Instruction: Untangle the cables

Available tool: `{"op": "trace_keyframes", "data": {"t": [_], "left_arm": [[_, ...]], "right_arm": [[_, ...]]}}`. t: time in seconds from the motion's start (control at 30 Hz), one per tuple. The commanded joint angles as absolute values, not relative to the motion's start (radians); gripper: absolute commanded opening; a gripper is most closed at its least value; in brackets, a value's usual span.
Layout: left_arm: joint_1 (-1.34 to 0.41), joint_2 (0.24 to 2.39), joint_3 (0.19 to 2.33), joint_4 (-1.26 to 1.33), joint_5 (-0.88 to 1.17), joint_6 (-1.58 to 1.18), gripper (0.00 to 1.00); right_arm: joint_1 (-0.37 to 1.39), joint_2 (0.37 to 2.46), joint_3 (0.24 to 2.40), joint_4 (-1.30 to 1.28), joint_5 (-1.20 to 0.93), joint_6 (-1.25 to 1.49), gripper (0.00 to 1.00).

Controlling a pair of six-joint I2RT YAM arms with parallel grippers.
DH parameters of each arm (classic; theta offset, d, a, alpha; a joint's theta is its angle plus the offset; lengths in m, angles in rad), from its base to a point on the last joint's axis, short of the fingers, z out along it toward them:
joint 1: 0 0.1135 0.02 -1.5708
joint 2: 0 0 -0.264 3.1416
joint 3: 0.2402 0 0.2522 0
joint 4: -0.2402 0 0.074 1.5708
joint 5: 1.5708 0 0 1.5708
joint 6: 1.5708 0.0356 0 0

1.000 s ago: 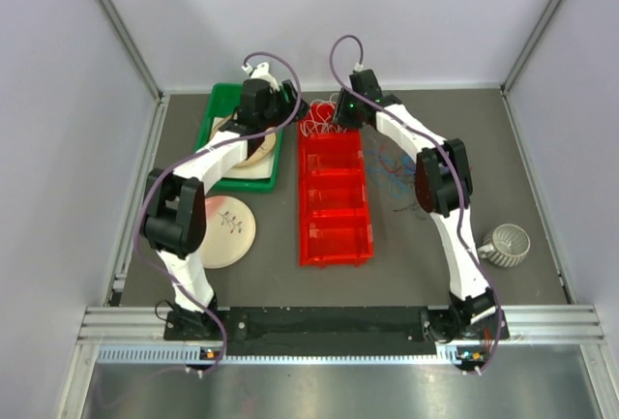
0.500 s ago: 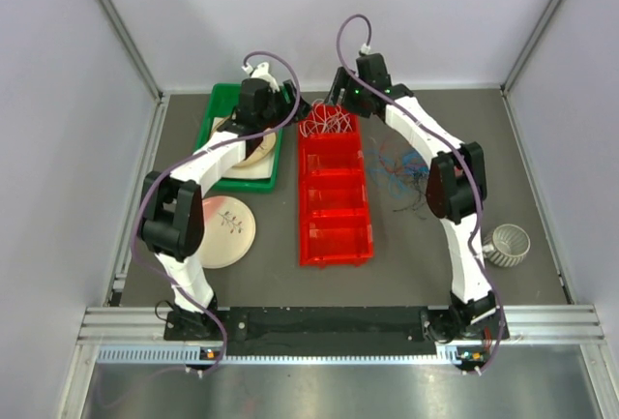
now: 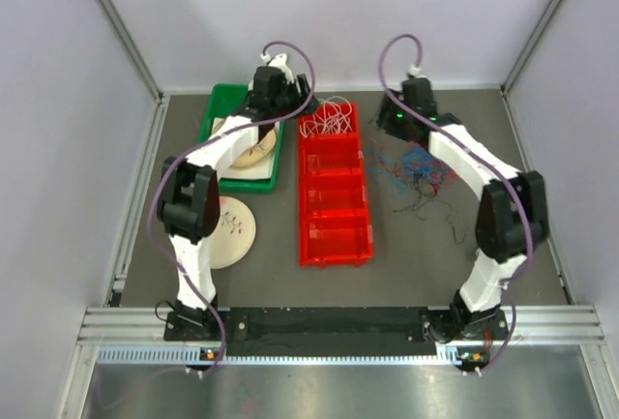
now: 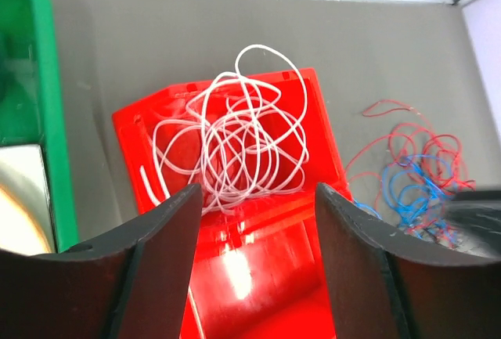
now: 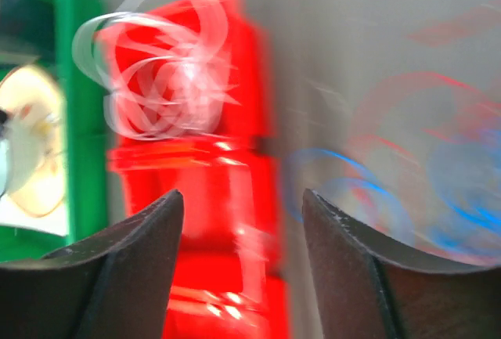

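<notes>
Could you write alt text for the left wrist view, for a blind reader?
A tangle of white cables lies in the end compartment of a red tray, framed by the open left gripper. Red and blue cables lie tangled on the grey table at right; a green tray edges the left.

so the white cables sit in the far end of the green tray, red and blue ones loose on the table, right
No: the white cables sit in the far end of the red bin, not the green tray, as the left wrist view shows. The rest is right.
</notes>
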State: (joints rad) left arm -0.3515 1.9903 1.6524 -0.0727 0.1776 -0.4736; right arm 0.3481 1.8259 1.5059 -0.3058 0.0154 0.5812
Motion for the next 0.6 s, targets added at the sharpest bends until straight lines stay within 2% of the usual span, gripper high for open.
{"op": "trace_keyframes", "data": {"t": [0.0, 0.17, 0.3, 0.37, 0.5, 0.57], "left_arm": [[-0.385, 2.065, 1.790, -0.103, 0.128, -0.379, 0.68], [-0.390, 2.196, 1.925, -0.129, 0.040, -0.313, 0.89], [-0.397, 2.287, 2.022, -0.149, 0.049, -0.276, 0.89], [-0.402, 2.324, 2.054, -0.147, 0.064, -0.268, 0.86], [-0.419, 2.365, 2.074, -0.149, 0.037, -0.233, 0.70], [-0.419, 2.368, 2.062, -0.147, 0.032, -0.229, 0.51]], "right_arm": [[0.223, 1.622, 1.317, -0.160, 0.045, 0.603, 0.61], [0.202, 1.513, 1.214, -0.173, 0.058, 0.558, 0.63], [0.201, 1.468, 1.183, -0.190, 0.048, 0.535, 0.64], [0.201, 1.454, 1.178, -0.195, 0.046, 0.534, 0.64], [0.202, 1.453, 1.184, -0.196, 0.041, 0.543, 0.64], [0.201, 1.456, 1.186, -0.195, 0.035, 0.546, 0.64]]}}
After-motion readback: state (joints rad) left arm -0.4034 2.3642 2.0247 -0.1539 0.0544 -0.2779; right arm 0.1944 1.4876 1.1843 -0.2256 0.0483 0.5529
